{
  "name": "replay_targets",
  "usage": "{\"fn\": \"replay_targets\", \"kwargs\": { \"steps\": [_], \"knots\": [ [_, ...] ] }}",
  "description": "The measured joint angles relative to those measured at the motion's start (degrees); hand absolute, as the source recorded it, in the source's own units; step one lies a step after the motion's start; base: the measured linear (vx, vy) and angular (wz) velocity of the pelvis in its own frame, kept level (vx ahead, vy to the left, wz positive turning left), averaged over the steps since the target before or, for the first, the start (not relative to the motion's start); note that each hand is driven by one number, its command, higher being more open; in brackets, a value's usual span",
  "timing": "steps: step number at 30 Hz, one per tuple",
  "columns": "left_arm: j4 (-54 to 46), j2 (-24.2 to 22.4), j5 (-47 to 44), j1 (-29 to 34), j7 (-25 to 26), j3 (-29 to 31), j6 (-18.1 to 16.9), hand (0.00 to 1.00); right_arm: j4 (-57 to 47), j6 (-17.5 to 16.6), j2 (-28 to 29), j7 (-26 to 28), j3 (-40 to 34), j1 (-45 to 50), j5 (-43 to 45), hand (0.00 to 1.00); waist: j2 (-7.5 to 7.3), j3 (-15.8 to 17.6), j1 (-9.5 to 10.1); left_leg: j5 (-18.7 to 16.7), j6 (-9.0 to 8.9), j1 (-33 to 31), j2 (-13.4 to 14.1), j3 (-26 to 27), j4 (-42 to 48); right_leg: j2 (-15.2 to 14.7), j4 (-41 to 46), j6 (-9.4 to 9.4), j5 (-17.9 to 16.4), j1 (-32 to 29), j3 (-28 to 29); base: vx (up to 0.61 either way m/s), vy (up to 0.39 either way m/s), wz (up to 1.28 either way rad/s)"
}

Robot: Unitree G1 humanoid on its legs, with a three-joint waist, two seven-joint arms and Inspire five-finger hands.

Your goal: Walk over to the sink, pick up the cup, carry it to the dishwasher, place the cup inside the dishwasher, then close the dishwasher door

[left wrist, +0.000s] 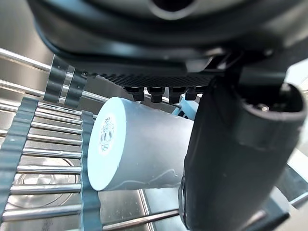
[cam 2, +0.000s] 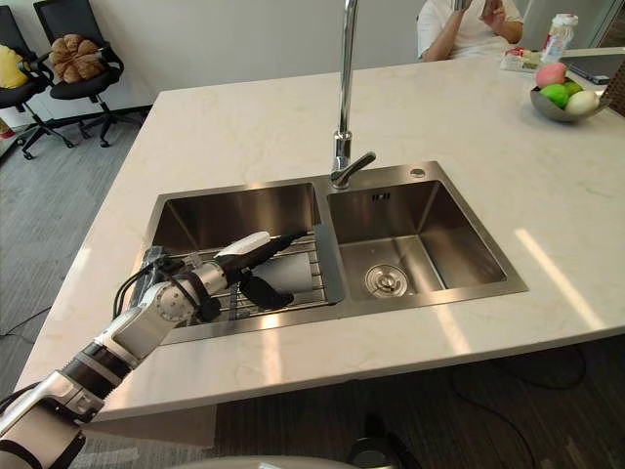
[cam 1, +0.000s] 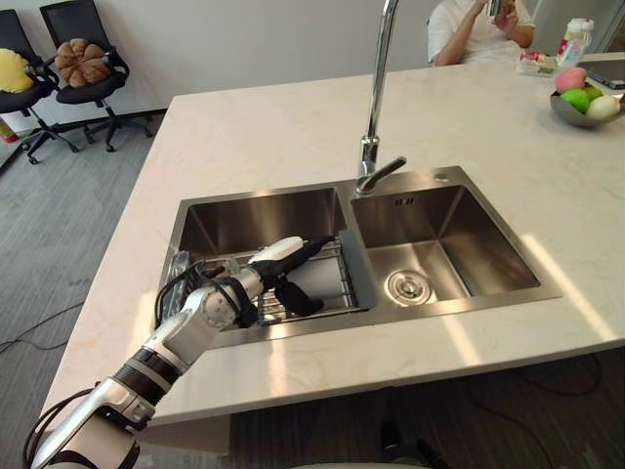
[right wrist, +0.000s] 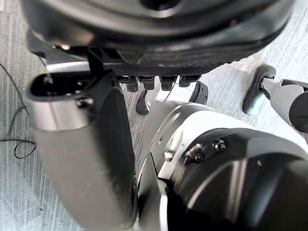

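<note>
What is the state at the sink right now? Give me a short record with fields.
cup: lying on its side on the wire rack, in the left basin of the sink
left hand: open; fingers above the cup, thumb on its other side
right hand: open, holds nothing
stage: cup not yet lifted

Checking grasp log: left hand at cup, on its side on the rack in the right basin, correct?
Wrong basin: the left eye view shows the left hand at the cup, on its side on the rack, in the left basin.
</note>
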Motion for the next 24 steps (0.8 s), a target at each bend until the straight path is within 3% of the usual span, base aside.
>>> {"fn": "replay_targets", "kwargs": {
  "steps": [7,17,18,24],
  "knots": [
    [2.0,-0.9,3.7,0.3,0.1,-0.7,-2.7,1.0,-0.3,-0.7,-0.1,-1.3,2.0,0.1,0.0,1.0,-0.27,-0.5,-0.12,-0.1,-0.08,0.2,0.0,1.3,-0.6,0.3,0.0,0.1,0.1,-0.7,0.8,0.0,-0.003,-0.07],
    [3.2,-0.4,3.6,-1.6,-1.9,-2.7,-0.5,1.0,-0.4,-1.2,-0.4,-1.8,3.5,0.0,0.0,1.0,-0.28,-0.8,-0.72,-0.1,-0.1,0.3,0.0,1.5,-0.6,0.3,0.1,0.11,0.0,-0.8,0.9,-0.03,-0.011,-0.01],
    [3.2,-0.3,3.6,-1.6,-2.2,-2.8,-0.3,0.0,-0.4,-1.3,-0.6,-1.9,3.9,0.0,0.0,1.0,-0.26,-0.9,-0.87,-0.1,-0.1,0.3,0.0,1.5,-0.6,0.3,0.1,0.12,0.1,-0.8,0.9,-0.03,-0.017,0.0],
    [4.7,-0.3,3.7,-3.8,-3.9,-3.7,1.2,0.0,-0.4,-1.4,-0.9,-1.8,4.6,-0.5,-0.1,1.0,-0.2,-1.0,-1.57,-0.1,-0.1,0.2,0.0,1.5,-0.6,0.3,0.1,0.13,0.1,-0.9,0.8,0.0,0.0,0.0]
  ]
}}
